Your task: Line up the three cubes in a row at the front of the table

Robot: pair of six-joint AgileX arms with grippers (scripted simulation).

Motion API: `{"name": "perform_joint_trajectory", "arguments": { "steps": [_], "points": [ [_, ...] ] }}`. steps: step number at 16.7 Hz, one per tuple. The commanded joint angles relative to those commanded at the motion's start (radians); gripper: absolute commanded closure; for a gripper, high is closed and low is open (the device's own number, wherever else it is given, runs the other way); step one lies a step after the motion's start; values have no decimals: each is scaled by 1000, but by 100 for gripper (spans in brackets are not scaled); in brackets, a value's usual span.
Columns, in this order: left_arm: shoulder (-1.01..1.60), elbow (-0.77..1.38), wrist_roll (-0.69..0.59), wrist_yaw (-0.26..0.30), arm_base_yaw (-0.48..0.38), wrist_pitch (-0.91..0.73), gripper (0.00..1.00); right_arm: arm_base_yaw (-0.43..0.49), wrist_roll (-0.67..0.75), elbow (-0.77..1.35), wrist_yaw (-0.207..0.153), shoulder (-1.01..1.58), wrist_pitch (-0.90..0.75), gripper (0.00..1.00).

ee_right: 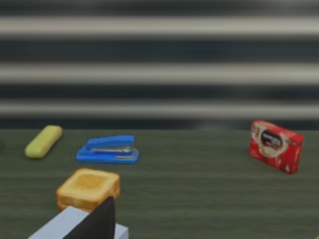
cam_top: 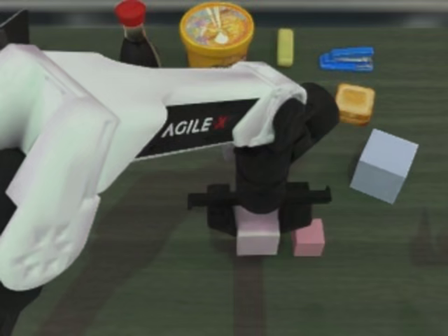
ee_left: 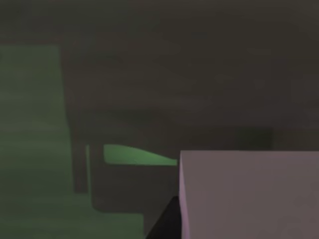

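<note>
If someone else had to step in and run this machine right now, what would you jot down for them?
Left gripper: low over the pale pink-white cube at the table's front middle; whether it grips can't be seen.
Right arm: out of the top view; only a dark finger of its gripper shows in its wrist view, near the blue-grey cube.
Done: small pink cube sits close beside the pale cube, at its right.
Left: the blue-grey cube lies farther back at the right, beside the toast block; bring it into the row.
</note>
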Motion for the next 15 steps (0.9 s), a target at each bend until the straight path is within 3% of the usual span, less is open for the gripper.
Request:
{"name": "perform_joint_trajectory", "arguments": {
  "steps": [8,15],
  "points": [
    [0,0,0,0,0,0,2,0,0,0,0,0,0,0],
    [0,0,0,0,0,0,0,0,0,0,0,0,0,0]
  ]
}}
